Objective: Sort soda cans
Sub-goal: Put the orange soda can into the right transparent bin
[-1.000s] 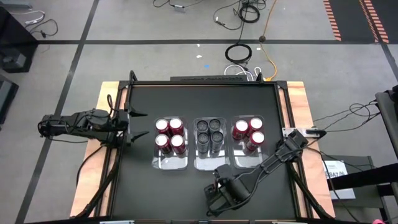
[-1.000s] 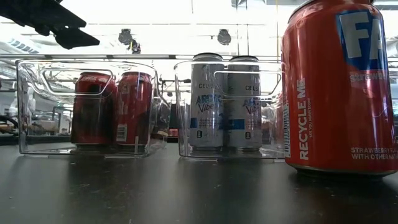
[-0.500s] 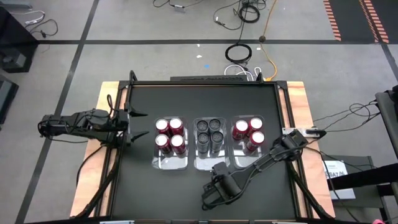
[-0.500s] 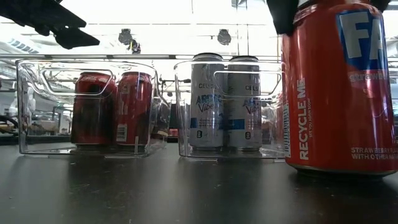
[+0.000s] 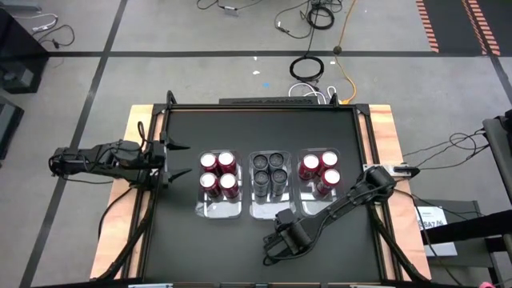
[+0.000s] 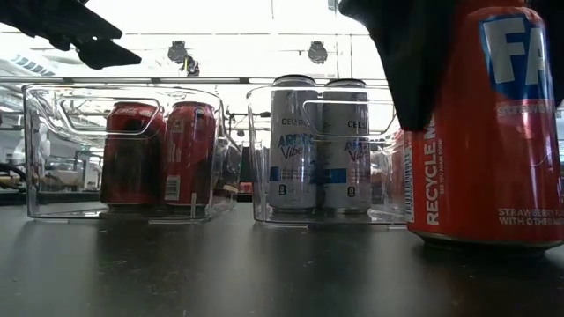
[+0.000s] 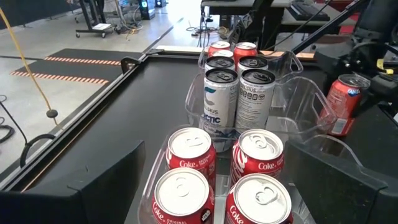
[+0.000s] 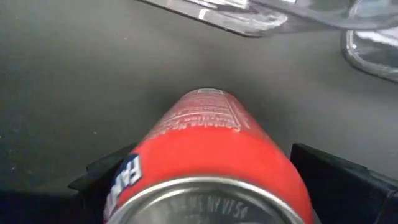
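Note:
A red soda can point(image 6: 485, 132) stands upright alone on the black table, near the near edge. My right gripper point(image 8: 205, 186) points down over it, open, with one finger on each side of the can point(image 8: 208, 143); in the high view the gripper point(image 5: 276, 250) hides the can. Several red cans point(image 5: 218, 174) stand in the left clear bin, several dark cans point(image 5: 269, 170) in the middle bin, and three red cans point(image 5: 320, 170) in the right bin. My left gripper point(image 5: 178, 160) waits open at the table's left edge, above the table.
The three clear bins point(image 5: 220, 210) point(image 5: 268, 211) point(image 5: 314, 210) stand side by side across the table's middle, just beyond the lone can. The right bin has one free place at its near left. Black table point(image 5: 240, 128) lies bare behind the bins.
My right gripper has come down over the lone red can: in the low view one finger has dropped from above the picture to beside the can's upper half. Its fingers stay open. The can stands where it was.

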You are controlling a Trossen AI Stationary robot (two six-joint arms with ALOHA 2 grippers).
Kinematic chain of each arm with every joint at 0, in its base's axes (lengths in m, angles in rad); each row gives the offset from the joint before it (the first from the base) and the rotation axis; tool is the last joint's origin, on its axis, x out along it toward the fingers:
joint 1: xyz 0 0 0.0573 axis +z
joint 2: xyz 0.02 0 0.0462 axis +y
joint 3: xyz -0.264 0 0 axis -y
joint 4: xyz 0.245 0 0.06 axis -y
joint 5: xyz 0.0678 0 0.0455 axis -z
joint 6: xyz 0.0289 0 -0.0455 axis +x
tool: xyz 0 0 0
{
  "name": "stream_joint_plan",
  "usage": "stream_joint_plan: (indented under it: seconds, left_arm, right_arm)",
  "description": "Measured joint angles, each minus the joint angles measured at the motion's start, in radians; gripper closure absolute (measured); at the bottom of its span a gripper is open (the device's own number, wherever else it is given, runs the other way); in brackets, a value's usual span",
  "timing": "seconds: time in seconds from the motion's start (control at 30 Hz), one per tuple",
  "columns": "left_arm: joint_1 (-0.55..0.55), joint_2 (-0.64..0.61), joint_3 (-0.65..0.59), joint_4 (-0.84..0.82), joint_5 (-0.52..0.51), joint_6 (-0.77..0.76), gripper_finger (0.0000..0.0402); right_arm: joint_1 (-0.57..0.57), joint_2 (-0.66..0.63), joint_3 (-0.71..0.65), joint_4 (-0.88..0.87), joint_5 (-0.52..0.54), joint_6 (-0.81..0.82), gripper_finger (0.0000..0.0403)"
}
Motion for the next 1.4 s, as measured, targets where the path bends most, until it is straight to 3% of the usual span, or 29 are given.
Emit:
stream_joint_plan:
  seconds: [0.2,0.43,0.73,0.93,1.07,1.23,1.4]
  left_arm:
    - [0.0,0.0,0.0,0.0,0.0,0.0,0.001]
    - [0.0,0.0,0.0,0.0,0.0,0.0,0.001]
    - [0.0,0.0,0.0,0.0,0.0,0.0,0.001]
    - [0.0,0.0,0.0,0.0,0.0,0.0,0.001]
    - [0.0,0.0,0.0,0.0,0.0,0.0,0.001]
    - [0.0,0.0,0.0,0.003,0.0,0.0,0.001]
    - [0.0,0.001,0.0,0.001,-0.001,0.0,0.001]
  right_arm:
    - [0.0,-0.026,-0.045,0.025,0.0,0.021,0.0034]
    - [0.0,-0.026,-0.045,0.039,-0.048,-0.015,0.0121]
    - [0.003,-0.027,0.087,-0.061,-0.048,-0.07,0.0122]
    - [0.015,-0.029,0.342,-0.397,0.09,-0.102,0.0109]
    - [0.007,-0.074,0.41,-0.385,0.214,-0.161,0.0109]
    - [-0.044,-0.154,0.329,-0.407,0.268,-0.18,0.0109]
    - [-0.083,-0.296,0.123,-0.403,0.255,-0.164,0.0109]
